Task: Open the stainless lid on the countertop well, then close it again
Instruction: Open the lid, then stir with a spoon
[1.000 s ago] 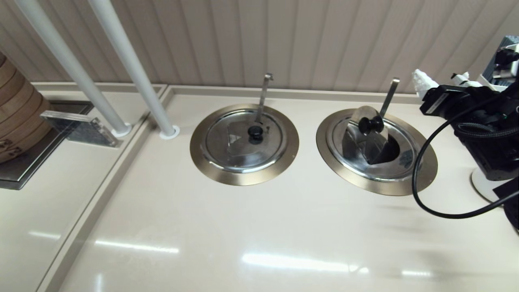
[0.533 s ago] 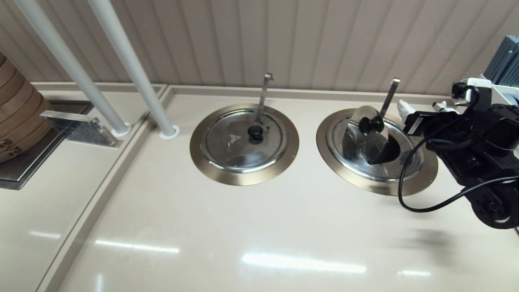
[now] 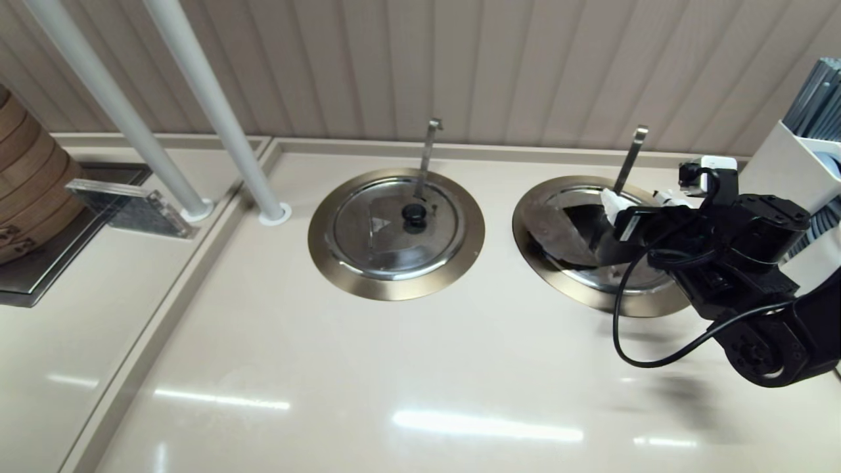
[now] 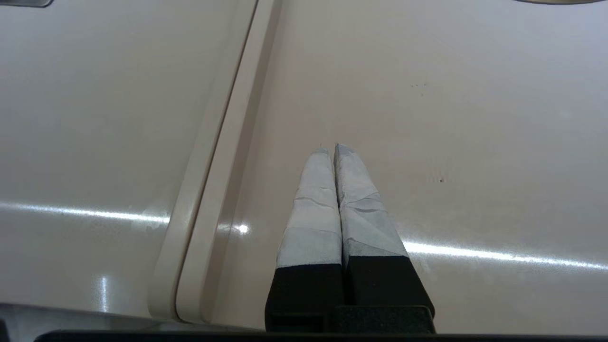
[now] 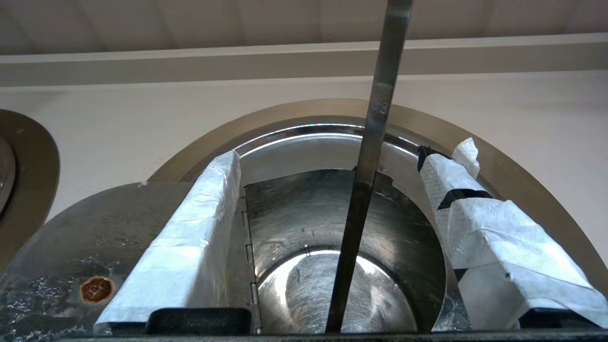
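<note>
Nearest the robot, the left tool (image 4: 335, 152) hangs parked over bare table (image 3: 368, 368), its taped fingers pressed together on nothing.

Farther out on the right side, the right tool (image 5: 342, 199) sits over the countertop well (image 3: 539, 263), its wide bronze rim ring showing round the arm. Its two wrapped fingers (image 5: 185, 232) stand wide apart and grip nothing. In the right wrist view one finger lies along the hinge line of the stainless lid (image 3: 558, 230), while the other is over the far edge of the opening. The hinged flap (image 5: 71, 247) lies thrown back flat on the fixed part of the lid, its dull underside up, so the well is open and the polished bowl inside is plain to see. The black knob is not visible from any view. The flat-tipped utensil handle (image 5: 368, 156) rises out of the opening between the fingers and leans toward the back wall (image 3: 525, 66).

By my judgement the opening half is done and the closing is about to begin. The next move calls for getting a finger under or behind the free edge of the flap and swinging it back over the hinge, keeping clear of the leaning handle so the notch meets it.

Beyond, to the left, the twin lid (image 3: 394, 226) lies shut in its own ring with its upright hook-tipped handle (image 3: 427, 154).
</note>
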